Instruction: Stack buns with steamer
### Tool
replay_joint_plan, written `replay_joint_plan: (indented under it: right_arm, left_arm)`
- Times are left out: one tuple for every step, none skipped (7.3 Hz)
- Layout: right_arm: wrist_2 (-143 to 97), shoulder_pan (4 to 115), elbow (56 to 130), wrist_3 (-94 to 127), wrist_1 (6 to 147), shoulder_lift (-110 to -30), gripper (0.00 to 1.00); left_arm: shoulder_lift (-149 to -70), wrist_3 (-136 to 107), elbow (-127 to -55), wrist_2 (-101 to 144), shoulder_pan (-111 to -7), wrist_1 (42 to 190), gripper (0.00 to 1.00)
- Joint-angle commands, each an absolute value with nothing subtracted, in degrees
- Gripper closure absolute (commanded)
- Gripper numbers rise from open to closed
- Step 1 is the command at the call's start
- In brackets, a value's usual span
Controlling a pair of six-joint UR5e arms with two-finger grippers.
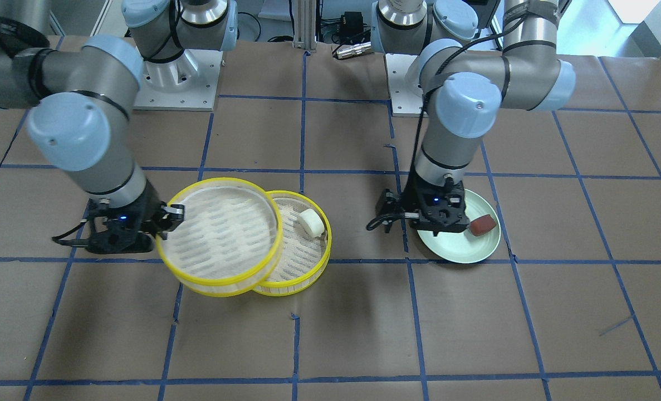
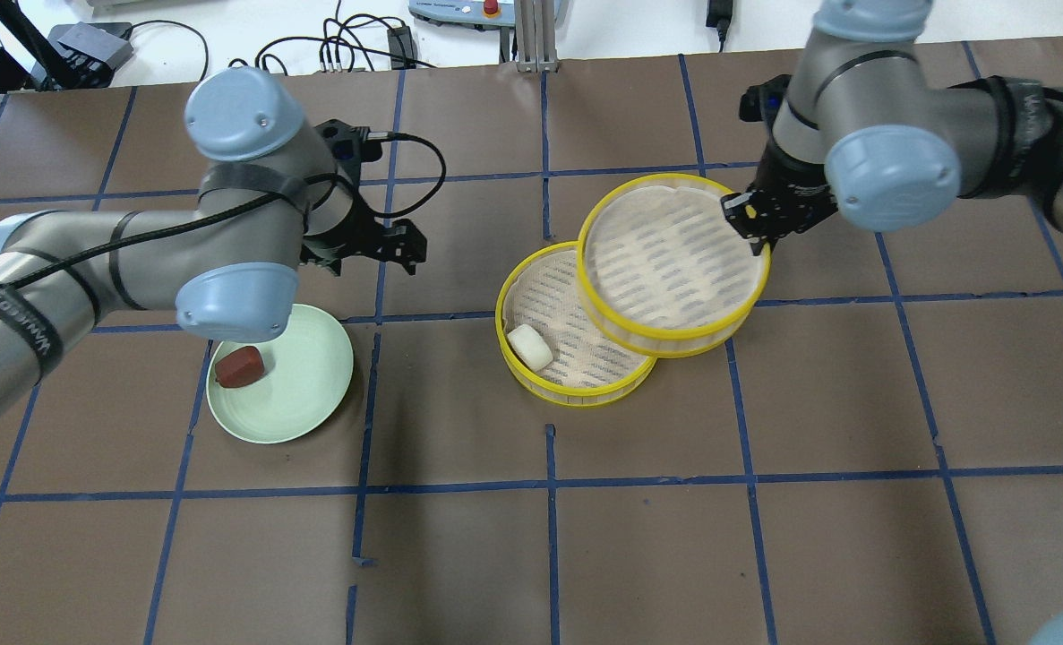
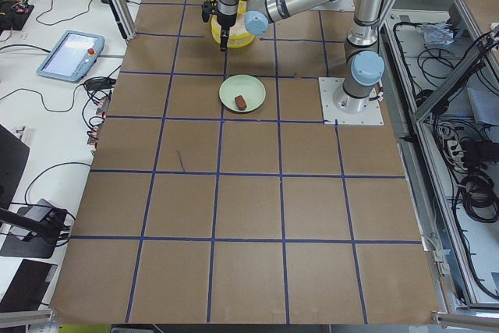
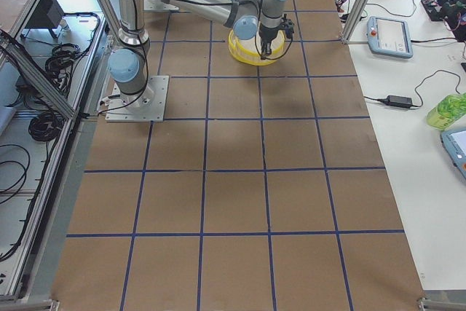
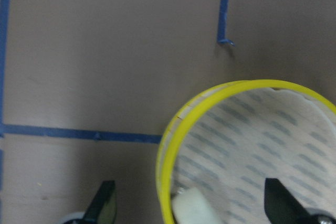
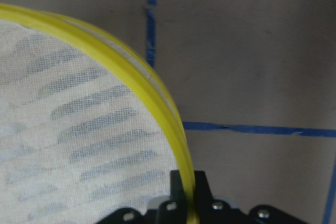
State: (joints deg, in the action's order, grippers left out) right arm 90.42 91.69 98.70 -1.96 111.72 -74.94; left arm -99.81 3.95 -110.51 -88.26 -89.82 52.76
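Observation:
The cream-white bun (image 2: 529, 347) lies in the lower yellow-rimmed steamer tray (image 2: 549, 381). My right gripper (image 2: 753, 222) is shut on the rim of a second steamer tray (image 2: 670, 264) and holds it tilted, partly over the lower tray, with the bun left uncovered. The right wrist view shows the yellow rim (image 6: 157, 103) between the jaws. The reddish-brown bun (image 2: 240, 367) lies on the pale green plate (image 2: 303, 394). My left gripper (image 1: 440, 221) hangs open and empty above the table between the plate and the steamer trays. Its fingers (image 5: 104, 203) are spread wide in the left wrist view.
The table is brown with a grid of blue tape lines (image 2: 549, 484). Cables and boxes (image 2: 361, 40) lie along the far edge in the overhead view. Both arm bases (image 1: 180, 83) stand at the robot's side of the table.

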Motion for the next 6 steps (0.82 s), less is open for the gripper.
replay_joint_plan:
  right_arm:
    - [90.70, 97.99, 99.14, 2.55, 112.68, -73.31, 0.90]
    - [91.05, 98.00, 100.53, 2.55, 112.94, -73.13, 0.90]
    - [90.79, 98.00, 102.29, 2.64, 115.81, -73.13, 0.90]
    - [90.36, 98.00, 102.83, 2.64, 116.10, -73.21, 0.90]
    - [90.35, 98.09, 102.83, 2.90, 116.10, -73.30, 0.90]
    - [90.35, 98.43, 102.75, 3.86, 116.19, -73.39, 0.90]
  left_arm:
    - [-98.00, 14.99, -114.95, -91.55, -79.75, 56.48, 0.00]
    - [-98.61, 16.68, -115.13, -92.19, -77.72, 56.95, 0.00]
    - [-99.83, 16.79, -115.22, -92.28, -77.09, 57.39, 0.00]
    - [-101.58, 16.61, -115.31, -92.72, -76.99, 57.39, 0.00]
    - [-103.25, 16.18, -115.31, -95.51, -76.91, 57.39, 0.00]
    - [-103.71, 16.52, -115.40, -95.71, -76.82, 57.39, 0.02]
